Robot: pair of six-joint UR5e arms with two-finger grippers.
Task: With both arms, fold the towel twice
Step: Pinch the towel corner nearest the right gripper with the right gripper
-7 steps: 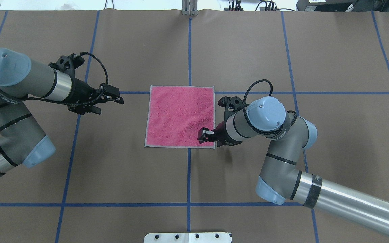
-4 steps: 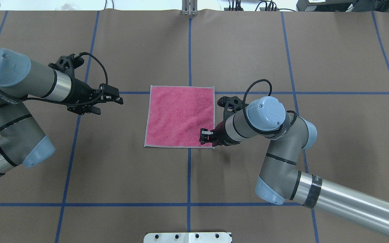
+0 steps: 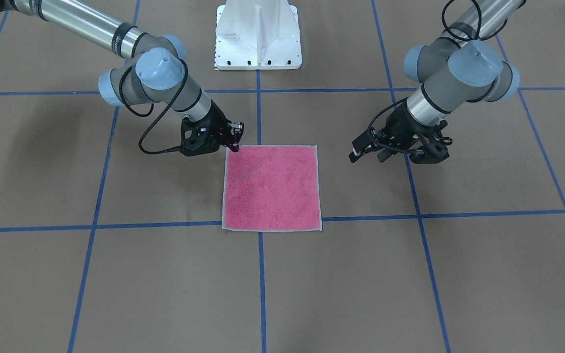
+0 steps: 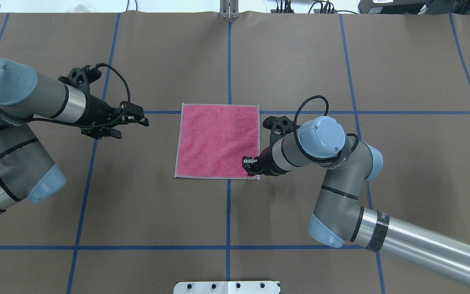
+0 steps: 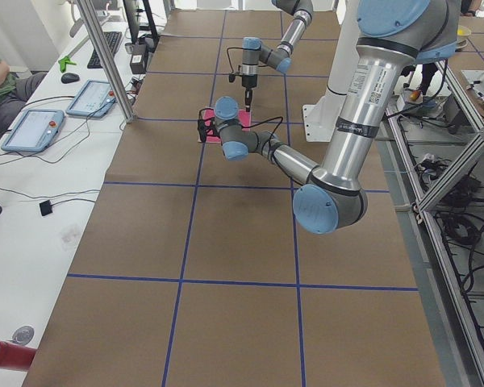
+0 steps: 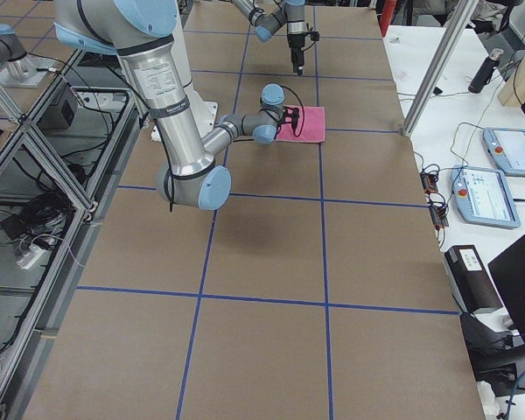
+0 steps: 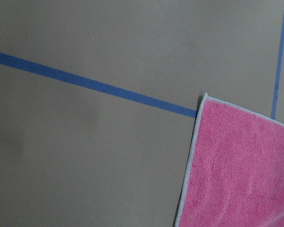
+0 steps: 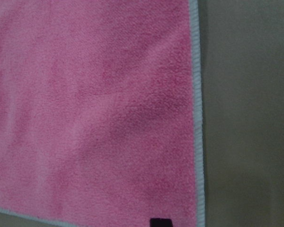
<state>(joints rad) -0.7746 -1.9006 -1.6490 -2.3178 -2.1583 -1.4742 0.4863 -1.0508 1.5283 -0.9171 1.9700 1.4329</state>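
The towel (image 4: 218, 141) lies flat on the table, pink face up, with a pale grey hem; it also shows in the front view (image 3: 271, 189), the left wrist view (image 7: 241, 175) and the right wrist view (image 8: 94, 109). My right gripper (image 4: 251, 167) is down on the towel's corner nearest the robot on its right side (image 3: 235, 143), with its jaws drawn together on the cloth. A slight wrinkle runs from that corner. My left gripper (image 4: 135, 127) is open and empty, hovering left of the towel and apart from it (image 3: 366, 158).
Brown paper with blue tape lines (image 4: 229, 61) covers the table. The white pedestal base (image 3: 258, 37) stands at the robot's side of the table. Tablets (image 5: 32, 129) lie on a side desk.
My right gripper has shifted slightly toward the towel's near right corner and narrowed its jaws. The left arm has not moved.
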